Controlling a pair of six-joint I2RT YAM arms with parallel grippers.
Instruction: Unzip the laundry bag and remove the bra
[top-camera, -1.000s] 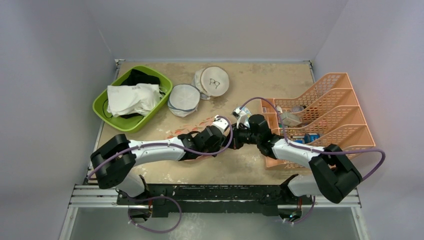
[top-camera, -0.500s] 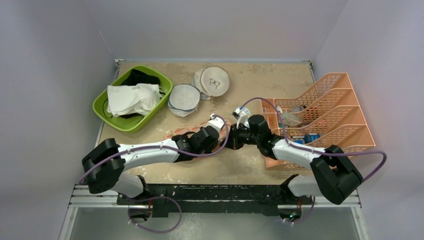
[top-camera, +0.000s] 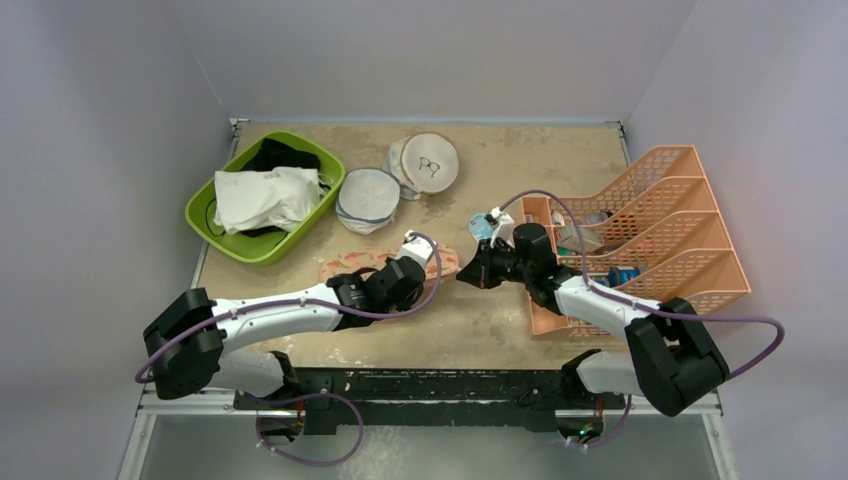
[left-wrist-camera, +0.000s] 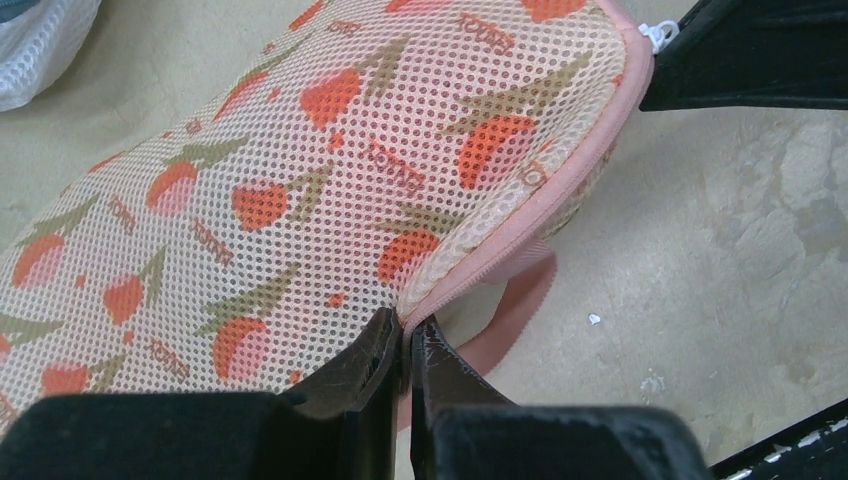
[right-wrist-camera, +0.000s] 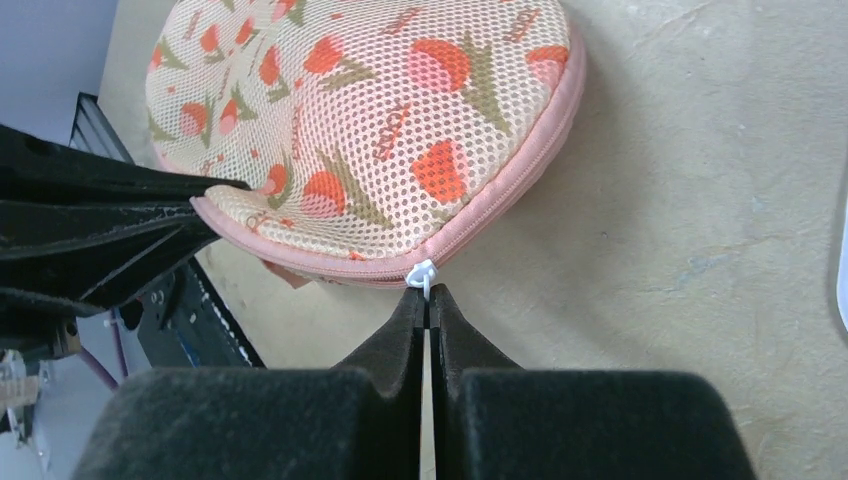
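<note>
The laundry bag (left-wrist-camera: 330, 170) was seen held up off the table (top-camera: 520, 170) at its zip end between the 2 arms; the left gripper (left-wrist-camera: 405, 345) was clamped on the bag's pink edge seam; the right gripper (right-wrist-camera: 428, 300) was pinched together on the white zip pull (right-wrist-camera: 424, 272).

Top external: surface (top-camera: 500, 165) overlooked from high behind the arm bases (top-camera: 420, 385); wrist views: set close and low, facing each other; laundry bag (left-wrist-camera: 300, 180) shared by all.
</note>
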